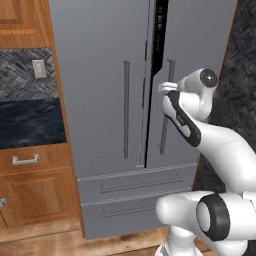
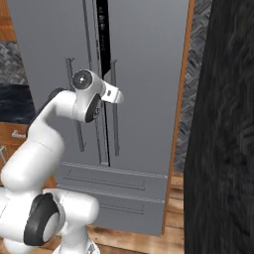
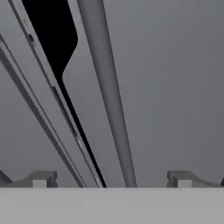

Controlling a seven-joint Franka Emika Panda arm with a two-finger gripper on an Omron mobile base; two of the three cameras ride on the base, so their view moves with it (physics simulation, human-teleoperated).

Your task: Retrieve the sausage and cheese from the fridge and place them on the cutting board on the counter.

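The tall grey fridge (image 1: 100, 75) (image 2: 149, 74) stands straight ahead. A narrow dark gap (image 1: 159, 35) (image 3: 48, 26) shows between its two doors near the top. My gripper (image 1: 165, 88) (image 2: 118, 96) (image 3: 111, 178) is just in front of the right door's vertical bar handle (image 1: 163, 135) (image 2: 116, 129) (image 3: 109, 96). It is open, and in the hand view the bar runs between its two finger tips. The black counter (image 1: 30, 125) (image 2: 12, 104) lies to the fridge's left. The sausage, the cheese and the cutting board are out of view.
Reddish wooden cabinets with a silver drawer handle (image 1: 25, 160) sit under the counter. A wall socket (image 1: 39, 68) is on the tiled backsplash. Two fridge drawers (image 1: 135, 185) run below the doors. A dark wall (image 2: 223, 149) rises close on the right.
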